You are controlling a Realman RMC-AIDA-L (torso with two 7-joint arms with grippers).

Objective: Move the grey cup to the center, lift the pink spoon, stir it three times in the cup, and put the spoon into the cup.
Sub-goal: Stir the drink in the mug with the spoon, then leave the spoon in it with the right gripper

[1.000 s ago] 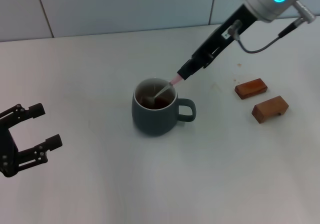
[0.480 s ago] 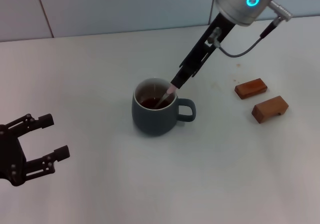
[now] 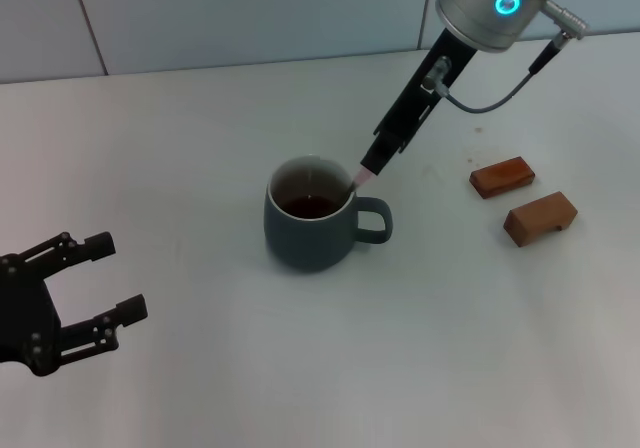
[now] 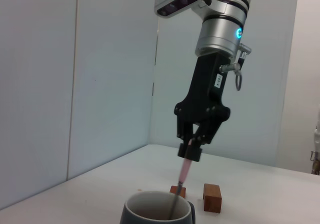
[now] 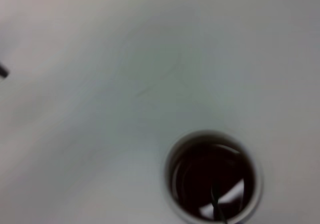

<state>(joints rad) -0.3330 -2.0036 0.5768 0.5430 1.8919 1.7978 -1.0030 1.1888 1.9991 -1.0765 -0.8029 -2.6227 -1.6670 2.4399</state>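
The grey cup (image 3: 310,226) stands mid-table with dark liquid inside and its handle toward my right. It also shows in the left wrist view (image 4: 157,213) and from above in the right wrist view (image 5: 212,180). My right gripper (image 3: 372,163) is just above the cup's right rim, shut on the pink spoon (image 3: 360,178). In the left wrist view the spoon (image 4: 184,173) hangs nearly upright from the gripper (image 4: 191,151), its metal end dipping into the cup. My left gripper (image 3: 95,288) is open and empty at the table's front left.
Two brown wooden blocks (image 3: 502,176) (image 3: 540,217) lie to the right of the cup; they also show in the left wrist view (image 4: 212,198). A tiled wall (image 3: 250,13) runs along the table's back edge.
My right gripper has swung the spoon from the cup's middle to its right rim and stands steeper. My left gripper has drifted a little right and toward the front.
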